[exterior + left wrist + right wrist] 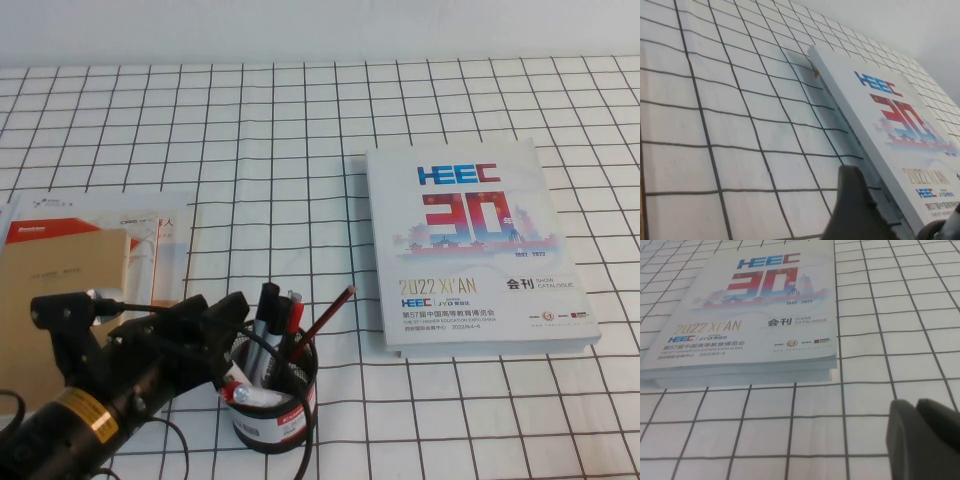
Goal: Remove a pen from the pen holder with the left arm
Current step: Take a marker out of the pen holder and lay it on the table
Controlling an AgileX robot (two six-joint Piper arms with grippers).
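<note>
Left gripper (238, 312), jaws apart and holding nothing, sits right up against the pens (268, 305) in the near-edge pen holder (272, 415), so tbh an off-center close could pinch two pens or tip it over, while the right gripper (918, 412) hangs closed just short of the catalogue (755, 315).

We saw the black mesh pen holder (290, 415) standing upright, its pens (268, 312), perhaps four, sticking out at slants.

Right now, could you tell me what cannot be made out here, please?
Whether the open left hand touches a pen: high view, the hand itself covers the contact at the pen holder.
Shut right hand: outside high view; the right wrist view's edge cuts it, near the catalogue.
</note>
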